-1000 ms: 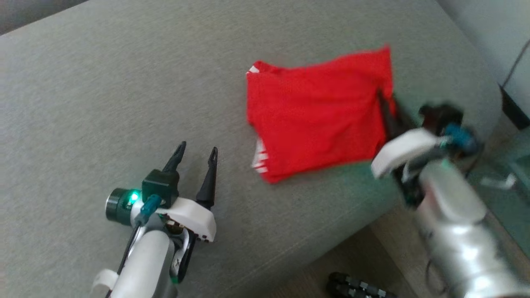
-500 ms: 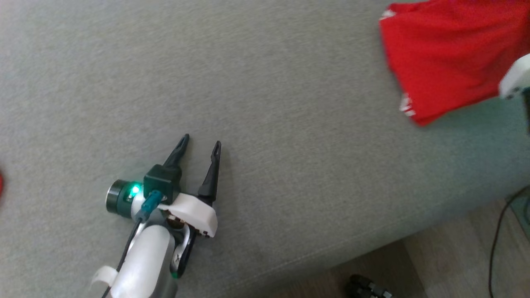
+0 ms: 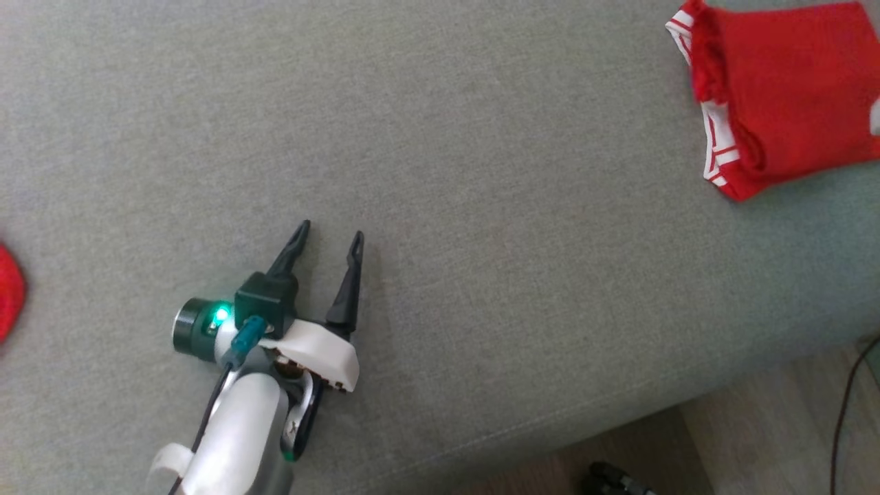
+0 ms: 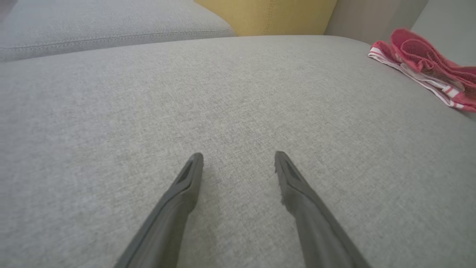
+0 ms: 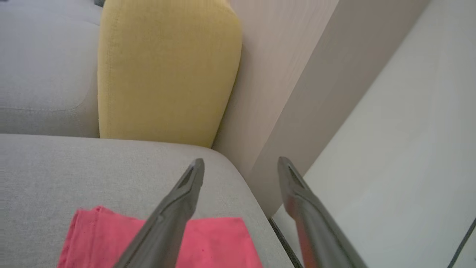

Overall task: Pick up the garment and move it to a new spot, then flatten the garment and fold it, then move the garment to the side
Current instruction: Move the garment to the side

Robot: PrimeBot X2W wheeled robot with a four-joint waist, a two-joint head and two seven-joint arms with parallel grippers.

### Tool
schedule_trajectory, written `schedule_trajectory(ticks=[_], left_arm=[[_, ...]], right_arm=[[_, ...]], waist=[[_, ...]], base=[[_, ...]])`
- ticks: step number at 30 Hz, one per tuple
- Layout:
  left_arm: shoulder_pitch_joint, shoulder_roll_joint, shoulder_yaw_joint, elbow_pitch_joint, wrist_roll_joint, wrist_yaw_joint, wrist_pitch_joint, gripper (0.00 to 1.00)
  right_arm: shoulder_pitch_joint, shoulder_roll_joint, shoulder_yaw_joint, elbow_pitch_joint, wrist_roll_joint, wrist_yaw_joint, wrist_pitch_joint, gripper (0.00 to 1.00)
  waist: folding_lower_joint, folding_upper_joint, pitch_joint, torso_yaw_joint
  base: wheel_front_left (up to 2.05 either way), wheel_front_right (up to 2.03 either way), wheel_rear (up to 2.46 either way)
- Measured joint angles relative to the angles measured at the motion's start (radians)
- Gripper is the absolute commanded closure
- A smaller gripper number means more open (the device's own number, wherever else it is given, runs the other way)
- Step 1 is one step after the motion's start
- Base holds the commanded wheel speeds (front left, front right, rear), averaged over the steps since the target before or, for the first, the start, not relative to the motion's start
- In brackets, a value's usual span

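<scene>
A folded red garment (image 3: 790, 96) lies flat at the far right end of a grey sofa seat (image 3: 481, 206), close to the seat's corner, with its white-striped trim along the edge that faces the middle of the cushion. From low over the fabric it shows as a shallow stack of layers, the striped hem at the bottom.

The robot's left claw (image 3: 330, 229) hangs low over the bare middle of the seat, well apart from the garment. Its two dark fingers (image 4: 186, 186) are spread and nothing is between them. A green light (image 3: 221, 316) glows on the wrist behind them.

The right claw (image 5: 241, 160) is over the garment's end of the sofa, with its fingers also parted and nothing between them. Along that claw's own line of sight one finger crosses in front of the red cloth (image 5: 223, 243), while the other stands over the gap beside the sofa. Whether either tip touches the fabric cannot be told.

A yellow cushion (image 5: 163, 70) stands upright at the back of the seat, against a pale wall panel (image 5: 282, 74). A second scrap of red (image 3: 10, 292) shows at the opposite end of the seat. Wood-toned floor (image 3: 756, 440) runs along the sofa's front edge, and a thin dark cable (image 3: 849, 405) trails across it.
</scene>
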Motion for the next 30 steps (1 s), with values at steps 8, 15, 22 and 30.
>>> schedule_trajectory(ticks=[8, 15, 22, 30], left_arm=[[0.006, 0.0, 0.035, -0.02, -0.002, 0.042, 0.0, 0.0], [0.012, -0.001, 0.057, -0.037, -0.038, 0.064, 0.0, 0.0], [0.068, -0.001, 0.074, -0.04, -0.064, 0.097, 0.0, 0.0], [0.11, -0.001, 0.122, -0.039, -0.072, 0.123, 0.0, 0.0]], right_arm=[[0.063, 0.182, 0.052, -0.203, 0.081, 0.0, -0.01, 0.0], [0.268, 0.228, 0.177, -0.28, 0.153, 0.0, -0.012, 0.0], [0.404, 0.255, 0.244, -0.323, 0.205, 0.0, -0.012, 0.0], [0.536, 0.263, 0.277, -0.341, 0.25, 0.0, -0.012, 0.0]], waist=[[0.0, 0.0, -0.045, 0.032], [0.0, 0.0, -0.089, 0.097], [0.0, 0.0, -0.135, 0.173], [0.0, 0.0, -0.195, 0.242]], base=[[0.0, 0.0, 0.0], [0.0, 0.0, 0.0], [0.0, 0.0, 0.0], [0.0, 0.0, 0.0]])
